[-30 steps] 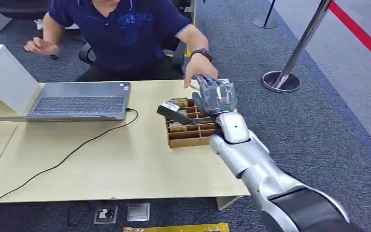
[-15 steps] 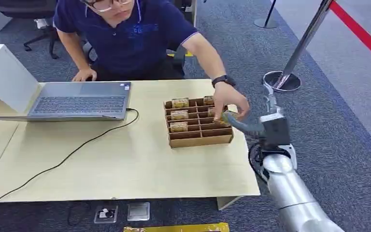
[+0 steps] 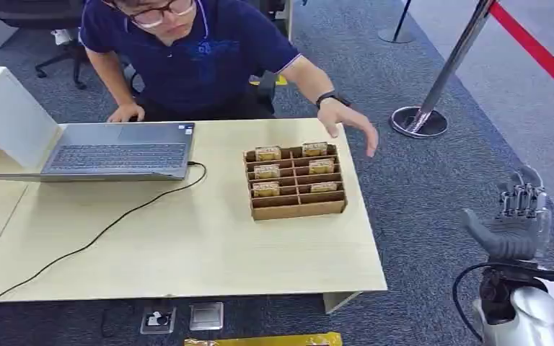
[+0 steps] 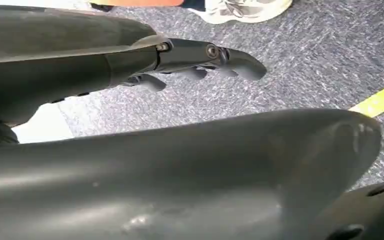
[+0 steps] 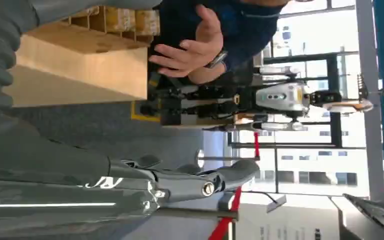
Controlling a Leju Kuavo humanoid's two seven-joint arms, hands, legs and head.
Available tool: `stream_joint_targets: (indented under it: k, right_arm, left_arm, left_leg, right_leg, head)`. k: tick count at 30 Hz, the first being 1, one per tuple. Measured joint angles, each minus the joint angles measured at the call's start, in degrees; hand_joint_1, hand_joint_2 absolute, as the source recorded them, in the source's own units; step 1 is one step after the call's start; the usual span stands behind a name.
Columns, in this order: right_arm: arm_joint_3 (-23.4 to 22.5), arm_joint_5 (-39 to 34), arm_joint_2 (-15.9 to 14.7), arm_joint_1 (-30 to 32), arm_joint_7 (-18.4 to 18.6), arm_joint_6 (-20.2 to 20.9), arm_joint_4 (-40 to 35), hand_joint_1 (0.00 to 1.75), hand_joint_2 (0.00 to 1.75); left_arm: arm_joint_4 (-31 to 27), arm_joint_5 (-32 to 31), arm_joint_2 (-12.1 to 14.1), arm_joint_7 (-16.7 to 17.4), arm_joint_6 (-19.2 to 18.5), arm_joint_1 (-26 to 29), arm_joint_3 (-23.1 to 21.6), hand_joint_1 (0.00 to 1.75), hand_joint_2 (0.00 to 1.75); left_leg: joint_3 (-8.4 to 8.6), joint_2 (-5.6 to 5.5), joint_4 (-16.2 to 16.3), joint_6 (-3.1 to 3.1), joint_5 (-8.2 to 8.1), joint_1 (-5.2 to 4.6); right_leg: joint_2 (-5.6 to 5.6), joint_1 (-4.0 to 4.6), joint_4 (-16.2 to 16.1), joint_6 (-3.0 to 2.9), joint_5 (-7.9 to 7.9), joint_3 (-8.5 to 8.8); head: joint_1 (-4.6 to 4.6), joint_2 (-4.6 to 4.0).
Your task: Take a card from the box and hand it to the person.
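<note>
Silver right hand [image 3: 513, 216] has pulled back off the table [image 3: 187, 245]
Fingers spread, holding nothing; person's hand [image 3: 350, 126] now hovers past the box [image 3: 297, 205].

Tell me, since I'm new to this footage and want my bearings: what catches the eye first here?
The person in a dark blue shirt leans over the far side of the table, one hand hovering beyond the compartmented cardboard box of cards. The robot's right hand hangs off the table's right side over the carpet, fingers apart, holding nothing. An open laptop sits at the table's left.

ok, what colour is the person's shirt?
Dark navy blue shirt; the head view shows it best.
</note>
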Motion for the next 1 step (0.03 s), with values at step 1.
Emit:
stream_joint_targets:
  k: [1]
  right_arm:
    - [-1.1,1.8,0.0,0.3,0.7,-0.4,0.3,0.0,1.75]
  left_arm:
    - [0.0,0.0,0.0,0.1,0.0,-0.1,0.0,0.0,0.0]
  left_leg:
    - [0.05,0.03,0.0,0.0,0.0,0.0]
  right_leg:
    - [0.01,0.0,0.0,0.0,0.0,0.0]
  head:
    - [-0.02,0.02]
